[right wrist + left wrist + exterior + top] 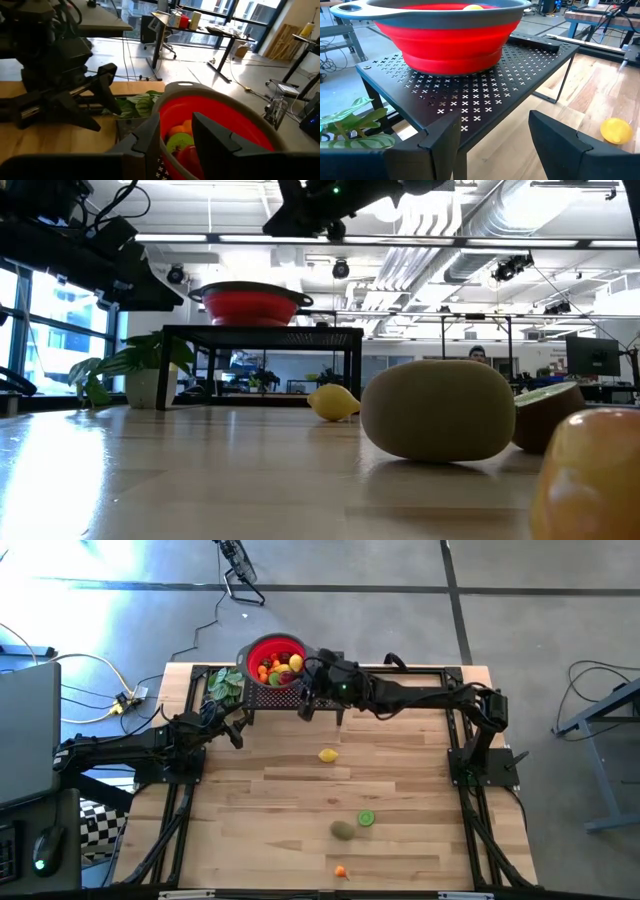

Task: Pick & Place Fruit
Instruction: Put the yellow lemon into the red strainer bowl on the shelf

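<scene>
A red bowl [277, 660] with a grey rim stands on a black perforated stand [262, 696] at the table's far edge. Several fruits [278, 666] lie in it. My right gripper [176, 136] hovers level at the bowl's right rim, its fingers a little apart with nothing between them. My left gripper [493, 145] waits open near the stand's left front corner, also seen from above as the left gripper [236, 732]. On the table lie a yellow lemon [327, 754], a green kiwi half [366, 819], a brown kiwi [343, 830] and a small orange piece [341, 871].
A green leafy bunch [225, 685] lies left of the stand. Black frame rails [470, 770] run along the table's left and right sides. In the low view the kiwi [440, 410] and an orange fruit [590, 475] stand close to the near edge.
</scene>
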Tool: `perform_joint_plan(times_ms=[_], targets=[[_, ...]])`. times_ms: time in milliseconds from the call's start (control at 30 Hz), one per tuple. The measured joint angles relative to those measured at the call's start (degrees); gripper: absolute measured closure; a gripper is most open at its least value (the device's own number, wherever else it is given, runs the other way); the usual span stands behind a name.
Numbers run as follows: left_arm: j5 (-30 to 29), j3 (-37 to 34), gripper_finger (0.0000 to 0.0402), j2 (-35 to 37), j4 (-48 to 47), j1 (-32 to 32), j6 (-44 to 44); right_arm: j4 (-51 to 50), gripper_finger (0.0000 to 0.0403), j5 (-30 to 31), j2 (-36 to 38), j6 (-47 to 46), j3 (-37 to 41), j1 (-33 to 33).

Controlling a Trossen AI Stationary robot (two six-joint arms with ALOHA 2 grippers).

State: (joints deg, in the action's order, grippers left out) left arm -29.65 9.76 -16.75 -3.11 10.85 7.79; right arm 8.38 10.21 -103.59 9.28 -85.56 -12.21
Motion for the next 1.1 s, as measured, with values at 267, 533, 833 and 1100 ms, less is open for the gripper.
perform_joint_plan(times_ms=[267, 533, 833, 1100], targets=[[0.00, 0.00, 0.0174, 0.00, 0.00, 0.00, 0.00, 0.34, 0.0298, 0.12, 0.00, -0.65, 1.00, -0.04], [0.00, 0.00, 0.0174, 0.02, -0.02, 0.00, 0.00, 7.27, 0.0298, 0.14, -0.04, -2.62, 7.73, 0.03], [0.00, 0.00, 0.0174, 0.02, -0.04, 0.00, 0.00, 4.60, 0.0298, -0.01, 2.71, -1.51, 7.98, 1.18], [0.00, 0.00, 0.0174, 0.02, -0.05, 0.00, 0.00, 6.89, 0.0298, 0.08, 8.40, -3.01, 16.20, 1.77]])
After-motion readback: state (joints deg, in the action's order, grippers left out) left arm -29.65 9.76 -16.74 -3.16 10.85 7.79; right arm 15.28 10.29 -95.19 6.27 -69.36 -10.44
